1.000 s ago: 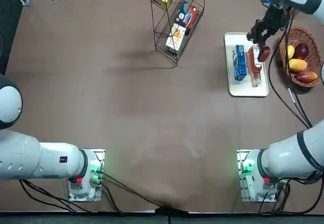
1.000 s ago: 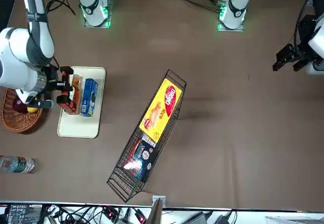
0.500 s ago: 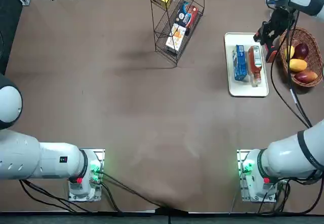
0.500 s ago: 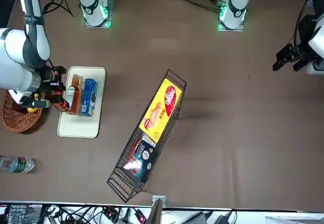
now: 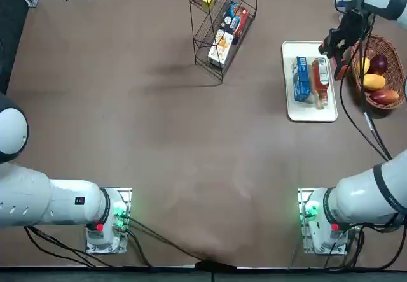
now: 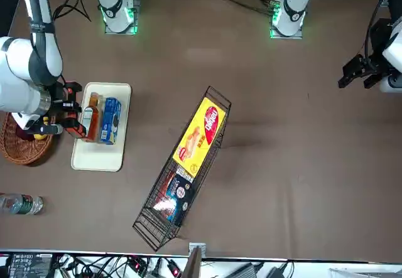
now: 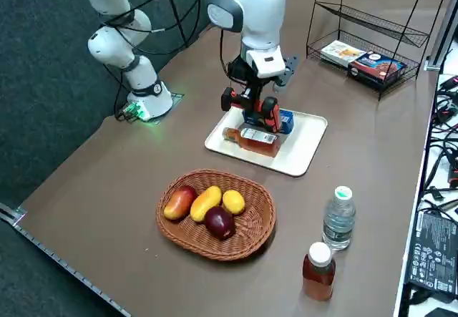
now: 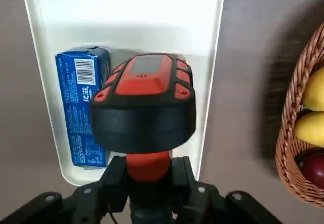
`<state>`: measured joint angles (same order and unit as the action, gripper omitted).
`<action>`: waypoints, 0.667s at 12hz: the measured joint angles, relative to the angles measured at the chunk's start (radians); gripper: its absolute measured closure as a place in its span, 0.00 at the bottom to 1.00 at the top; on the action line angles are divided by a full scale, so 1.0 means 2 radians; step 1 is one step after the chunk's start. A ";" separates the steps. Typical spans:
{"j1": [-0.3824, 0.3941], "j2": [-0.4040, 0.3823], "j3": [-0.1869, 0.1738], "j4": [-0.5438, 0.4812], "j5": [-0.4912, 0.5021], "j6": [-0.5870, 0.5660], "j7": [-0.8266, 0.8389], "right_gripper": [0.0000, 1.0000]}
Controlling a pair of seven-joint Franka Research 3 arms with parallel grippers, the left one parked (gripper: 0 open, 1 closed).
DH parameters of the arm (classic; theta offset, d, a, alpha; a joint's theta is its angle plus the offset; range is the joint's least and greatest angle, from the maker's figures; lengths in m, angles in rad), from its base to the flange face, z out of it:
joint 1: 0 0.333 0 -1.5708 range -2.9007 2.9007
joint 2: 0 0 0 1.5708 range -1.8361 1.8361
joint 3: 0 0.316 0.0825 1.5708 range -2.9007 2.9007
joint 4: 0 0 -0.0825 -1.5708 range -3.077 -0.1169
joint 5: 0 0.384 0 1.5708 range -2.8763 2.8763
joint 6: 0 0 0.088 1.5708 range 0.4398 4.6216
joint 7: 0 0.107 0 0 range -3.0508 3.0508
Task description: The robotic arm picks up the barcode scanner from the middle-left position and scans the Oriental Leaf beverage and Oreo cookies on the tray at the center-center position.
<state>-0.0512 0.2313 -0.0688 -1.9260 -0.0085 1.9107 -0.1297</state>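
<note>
My right gripper (image 5: pixel 335 45) is shut on the handle of the barcode scanner (image 5: pixel 340 67), a black body with red-orange patches (image 8: pixel 144 100). It hangs over the basket-side edge of the white tray (image 5: pixel 289 97). On the tray lie the blue Oreo cookies (image 5: pixel 301 78) and, beside them, the Oriental Leaf beverage (image 5: pixel 320 81) on its side. In the right wrist view the scanner head covers the bottle, and the Oreo pack (image 8: pixel 81 107) shows beside it with its barcode up. From the side, the scanner (image 7: pixel 266 113) hovers just above the bottle (image 7: pixel 252 139).
A wicker basket (image 5: pixel 391 49) of fruit sits right beside the tray. A tilted wire rack (image 5: pixel 219 30) with snack boxes stands at the table's far middle. A clear water bottle (image 7: pixel 338 217) and an orange-brown bottle (image 7: pixel 318 270) stand beyond the basket.
Over the last second the gripper with the scanner moved from above the bottle toward the tray's basket-side edge. It has barely moved in the last half second.
</note>
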 joint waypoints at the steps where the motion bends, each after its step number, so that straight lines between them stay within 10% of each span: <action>1: -0.001 0.001 0.000 0.000 0.000 0.000 0.000 0.57; 8: -0.007 0.006 0.000 0.000 0.000 -0.002 -0.002 0.57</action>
<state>-0.0659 0.2443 -0.0685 -1.9260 -0.0088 1.9073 -0.1345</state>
